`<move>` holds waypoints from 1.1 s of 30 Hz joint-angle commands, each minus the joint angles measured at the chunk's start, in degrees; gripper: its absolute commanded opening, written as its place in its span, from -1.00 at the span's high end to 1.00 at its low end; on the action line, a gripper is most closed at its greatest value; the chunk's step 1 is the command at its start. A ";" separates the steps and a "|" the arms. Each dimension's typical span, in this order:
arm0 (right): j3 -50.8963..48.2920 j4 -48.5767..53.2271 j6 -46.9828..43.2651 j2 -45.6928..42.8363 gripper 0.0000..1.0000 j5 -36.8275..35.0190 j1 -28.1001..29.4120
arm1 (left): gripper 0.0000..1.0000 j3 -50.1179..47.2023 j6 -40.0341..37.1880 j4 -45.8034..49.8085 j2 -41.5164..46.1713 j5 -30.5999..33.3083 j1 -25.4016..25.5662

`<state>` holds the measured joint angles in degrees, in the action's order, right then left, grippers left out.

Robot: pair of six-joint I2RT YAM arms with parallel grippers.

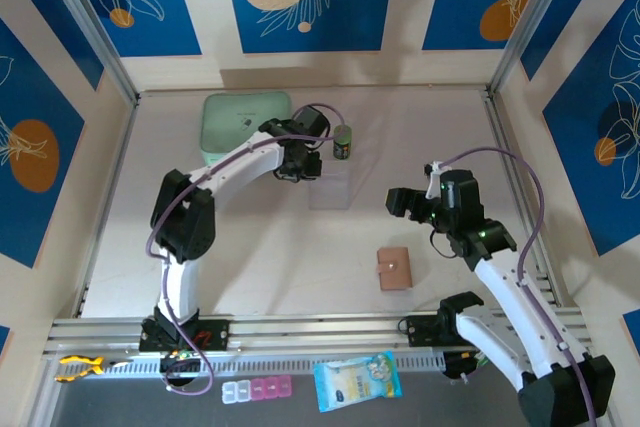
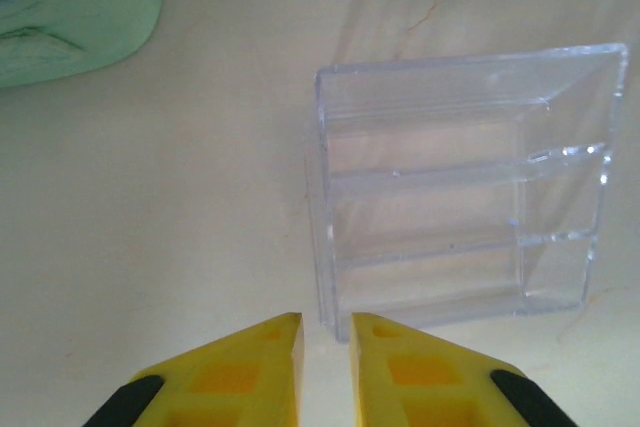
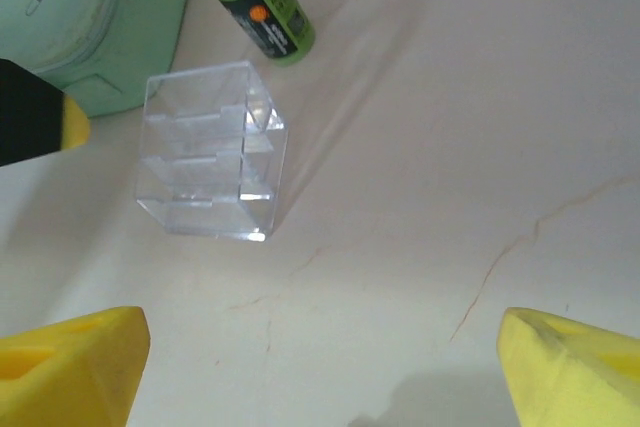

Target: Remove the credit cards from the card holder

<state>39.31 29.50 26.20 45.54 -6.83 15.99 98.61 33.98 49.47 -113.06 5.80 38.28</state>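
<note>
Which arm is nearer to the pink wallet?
The right arm: its open jaws hang just beyond the wallet. The left arm has its jaws farther off, beside the clear box.

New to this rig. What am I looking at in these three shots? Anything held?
Two robot arms bolted at the table's near edge. The wide shot looks down from above and behind; the other two come from wrist cameras, yellow fingers at the bottom. On the table: a closed pink card holder, a clear plastic box, a mint-green case, a green bottle. The left gripper, nearly closed, is beside the box; the right gripper is wide open. Neither holds anything.
</note>
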 commanded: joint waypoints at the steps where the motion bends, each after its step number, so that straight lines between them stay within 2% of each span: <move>1: 2.93 13.17 9.63 2.27 -0.76 1.64 0.95 | 0.61 -2.80 -3.07 -0.93 5.42 -2.36 -1.26; 6: 4.11 21.35 13.88 7.01 -0.78 2.72 3.31 | 0.53 -7.87 -7.24 -1.55 12.27 -5.93 -3.67; 13: 4.77 28.19 21.60 13.20 -1.00 -3.60 12.06 | 0.44 -13.35 -15.27 1.86 22.40 -9.88 -10.33; 17: 4.54 28.18 23.44 17.98 -0.98 -6.73 16.06 | 0.35 -17.76 -20.19 1.41 27.32 -10.40 -13.07; 22: 4.02 27.32 24.22 24.21 -0.98 -11.91 20.23 | 0.27 -25.75 -22.97 -3.24 31.20 -6.48 -13.85; 26: 2.87 22.10 21.80 27.48 -0.98 -9.72 21.02 | 0.26 -31.67 -21.83 -8.02 33.22 -5.68 -14.02; 33: 1.57 16.94 19.16 32.37 -0.99 -4.51 21.92 | 0.22 -30.08 -24.87 -6.85 34.32 -5.08 -15.06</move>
<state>41.87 48.25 46.54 76.71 -14.09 37.12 67.07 11.94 43.33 -80.77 -0.78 24.10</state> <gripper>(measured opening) 0.994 0.389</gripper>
